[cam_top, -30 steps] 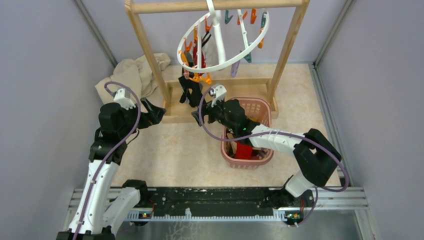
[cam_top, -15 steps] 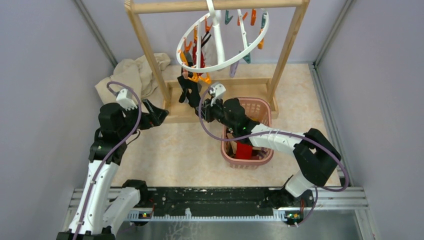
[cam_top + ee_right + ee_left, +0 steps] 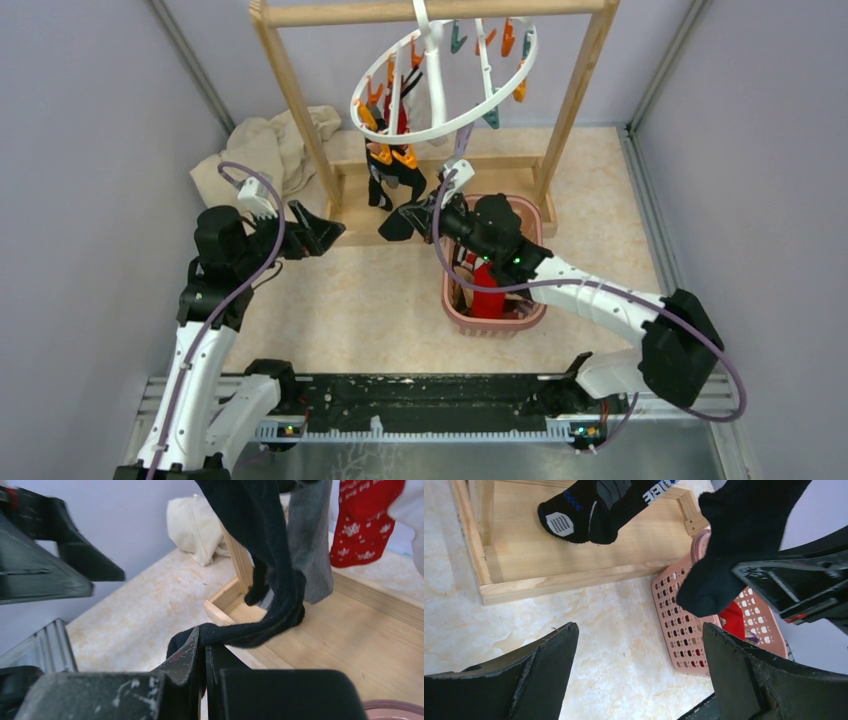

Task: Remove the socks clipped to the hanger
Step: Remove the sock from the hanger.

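Clamps the right gripper (image 3: 202,647) on the lower end of a soft black fabric sock (image 3: 260,535) hanging from the round white plastic clip hanger (image 3: 440,133) on the wooden rack (image 3: 291,95); holds the left gripper (image 3: 639,630) beside it, jaws wide apart

Right fingers (image 3: 182,655) now around black sock (image 3: 272,615)

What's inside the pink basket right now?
A red fabric item, likely a sock, lies in the pink basket. The right arm covers the basket's far half, so anything there is hidden.
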`<state>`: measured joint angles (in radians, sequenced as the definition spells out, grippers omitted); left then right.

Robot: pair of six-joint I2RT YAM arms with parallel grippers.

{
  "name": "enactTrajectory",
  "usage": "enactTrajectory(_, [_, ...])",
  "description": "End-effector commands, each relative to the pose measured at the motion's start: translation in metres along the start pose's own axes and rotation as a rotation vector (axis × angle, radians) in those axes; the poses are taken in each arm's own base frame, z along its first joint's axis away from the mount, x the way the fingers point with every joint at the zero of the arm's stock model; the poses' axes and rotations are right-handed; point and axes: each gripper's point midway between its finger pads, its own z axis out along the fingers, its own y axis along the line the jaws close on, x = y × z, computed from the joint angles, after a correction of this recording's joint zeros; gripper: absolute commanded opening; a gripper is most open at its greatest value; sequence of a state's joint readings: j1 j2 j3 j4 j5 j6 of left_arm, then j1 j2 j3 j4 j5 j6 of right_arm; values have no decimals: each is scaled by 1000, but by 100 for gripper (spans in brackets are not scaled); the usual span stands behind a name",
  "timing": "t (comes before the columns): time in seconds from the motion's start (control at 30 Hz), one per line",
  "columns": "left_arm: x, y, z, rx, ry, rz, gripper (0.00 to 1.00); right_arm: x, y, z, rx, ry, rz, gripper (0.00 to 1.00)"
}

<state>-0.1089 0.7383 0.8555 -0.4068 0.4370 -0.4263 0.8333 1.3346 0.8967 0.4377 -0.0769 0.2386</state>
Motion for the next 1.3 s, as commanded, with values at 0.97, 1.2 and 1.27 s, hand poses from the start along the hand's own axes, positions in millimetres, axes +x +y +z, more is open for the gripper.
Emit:
enactTrajectory(0.97, [30, -100, -37, 673, 77, -62, 99, -66, 106, -61, -589, -163, 227, 0])
enactTrajectory(1.2, [34, -107, -43, 723, 82, -97, 99, -63, 107, -55, -616, -169, 261, 0])
enactTrajectory(1.27, [34, -111, -45, 743, 85, -108, 99, -61, 107, -53, -618, -164, 265, 0])
